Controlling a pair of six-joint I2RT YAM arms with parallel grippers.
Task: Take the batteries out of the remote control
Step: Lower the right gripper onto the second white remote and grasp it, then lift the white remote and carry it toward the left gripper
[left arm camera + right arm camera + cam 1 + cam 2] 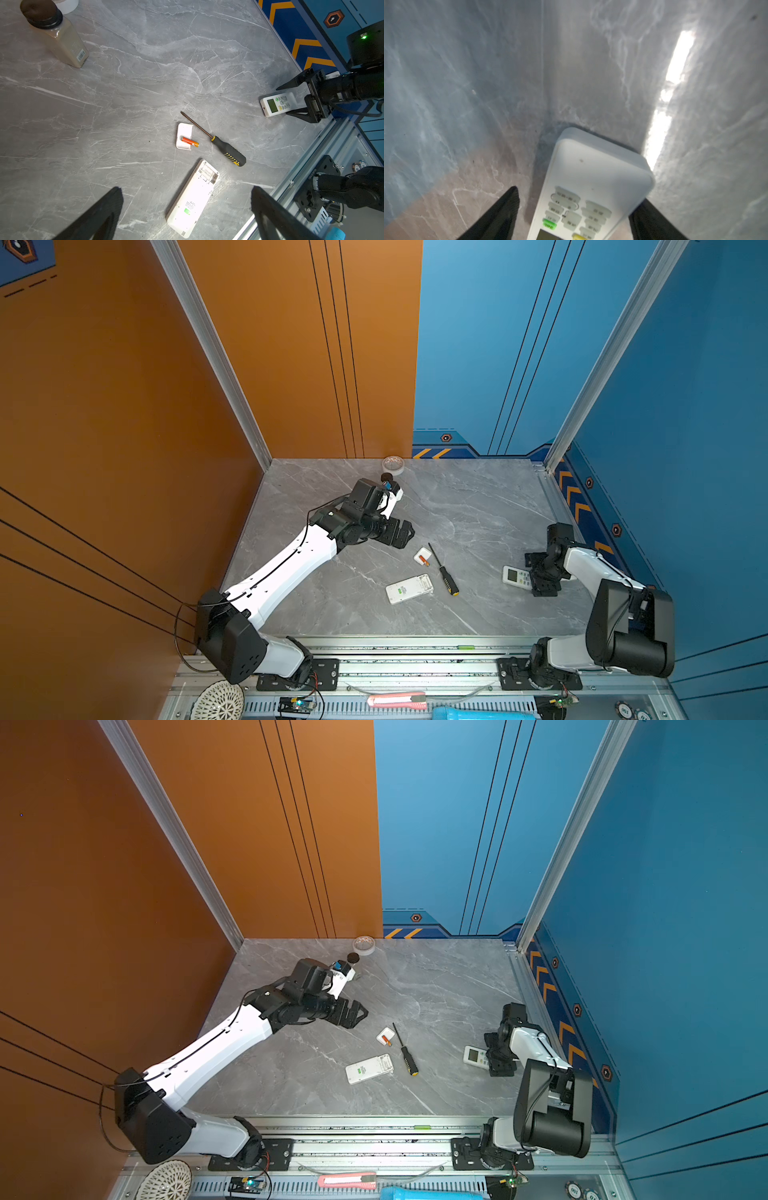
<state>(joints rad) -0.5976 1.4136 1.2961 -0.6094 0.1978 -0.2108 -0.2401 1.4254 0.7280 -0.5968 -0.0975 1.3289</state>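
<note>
A white remote control (409,589) (193,199) lies face down mid-table with its battery bay (207,172) uncovered. Beyond it lies the loose white cover (184,133), with an orange-red battery (189,141) (424,560) resting across it. My left gripper (405,533) (185,189) hovers open above this spot, holding nothing. A second white remote control (515,576) (591,176) lies face up at the right. My right gripper (532,576) (577,197) straddles its button end. One finger (506,209) stands clear of it and the other sits right beside its edge.
A black-and-yellow screwdriver (445,574) (226,149) lies between the two remotes. A bottle with a black cap (56,35) and a roll of tape (393,464) stand at the back. The blue side wall (590,506) is close behind the right arm.
</note>
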